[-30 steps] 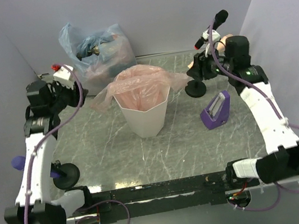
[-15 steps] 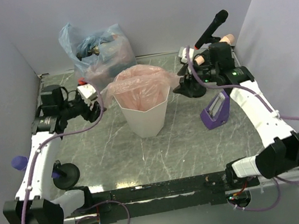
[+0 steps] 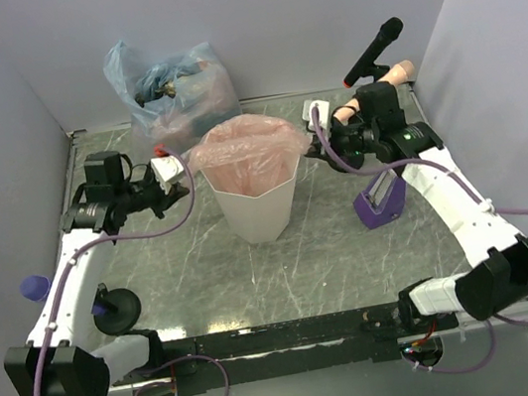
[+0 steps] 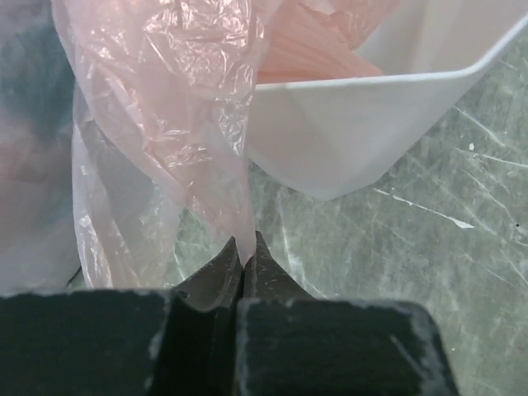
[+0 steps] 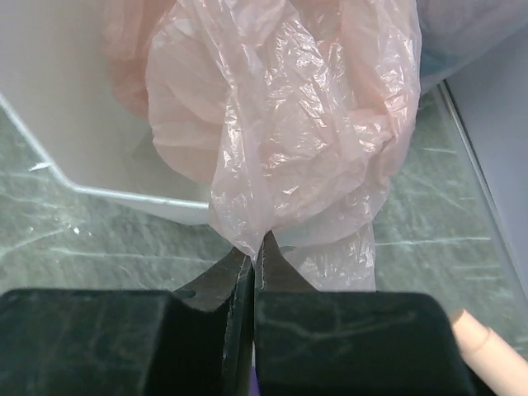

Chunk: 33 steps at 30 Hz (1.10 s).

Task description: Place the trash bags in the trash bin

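White faceted plastic trash bin point(image 3: 258, 209) stands upright near the middle of the grey marbled table point(image 3: 208, 287), between my two arms. A pink translucent plastic trash bag point(image 3: 241, 146) sits in its mouth, with the film bunched over the rim and spilling outward on the left and right sides.

Left gripper point(image 4: 246, 247): jaws pressed together, pinching a hanging fold of the trash bag just left of the bin wall.

Right gripper point(image 5: 254, 243): jaws likewise closed on a hanging fold of the trash bag just right of the bin.

I read both tools as level with the bin's upper part, one on each side, just beside the wall.

A stuffed clear-bluish plastic bag point(image 3: 166, 88) rests at the far left, behind the bin, against the back wall.
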### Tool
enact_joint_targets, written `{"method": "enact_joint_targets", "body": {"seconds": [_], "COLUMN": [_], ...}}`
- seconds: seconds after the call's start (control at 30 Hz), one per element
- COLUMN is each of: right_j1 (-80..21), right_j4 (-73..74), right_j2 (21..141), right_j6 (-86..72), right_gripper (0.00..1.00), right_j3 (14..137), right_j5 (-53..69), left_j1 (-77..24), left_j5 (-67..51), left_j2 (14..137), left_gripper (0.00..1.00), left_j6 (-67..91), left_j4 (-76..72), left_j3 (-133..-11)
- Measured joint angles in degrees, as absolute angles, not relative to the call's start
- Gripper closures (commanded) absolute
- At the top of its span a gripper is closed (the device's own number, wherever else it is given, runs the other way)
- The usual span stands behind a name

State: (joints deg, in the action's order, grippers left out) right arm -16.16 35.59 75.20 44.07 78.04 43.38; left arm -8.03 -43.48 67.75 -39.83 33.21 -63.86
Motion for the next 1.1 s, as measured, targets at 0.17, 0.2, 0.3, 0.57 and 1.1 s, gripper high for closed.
{"method": "enact_joint_targets", "body": {"seconds": [0.17,0.2,0.3,0.57,1.1], "right_j1": [-16.9,-17.2,-18.2,-22.0,-26.1], "right_j4": [36.4,36.7,37.1,37.3,29.2], "right_j2": [68.8,67.4,63.8,55.9,49.6], "right_j6": [46.9,47.5,48.9,50.9,55.0], "right_gripper": [1.00,1.00,1.00,1.00,1.00], "right_j3": [74.3,73.8,72.6,64.7,49.7], "right_j5": [41.6,41.3,40.5,38.3,32.0], "left_j1": [-8.0,-8.0,-8.0,-8.1,-8.8], "left_j5": [-43.5,-43.5,-43.5,-43.2,-40.8], "left_j2": [62.7,61.1,58.0,52.4,47.7], "left_gripper": [0.99,0.99,0.99,0.99,0.99], "left_j6": [-39.9,-39.9,-40.1,-41.9,-46.8], "left_j4": [32.8,32.8,33.4,35.6,28.9], "left_j3": [-61.7,-61.3,-61.1,-57.9,-42.3]}}
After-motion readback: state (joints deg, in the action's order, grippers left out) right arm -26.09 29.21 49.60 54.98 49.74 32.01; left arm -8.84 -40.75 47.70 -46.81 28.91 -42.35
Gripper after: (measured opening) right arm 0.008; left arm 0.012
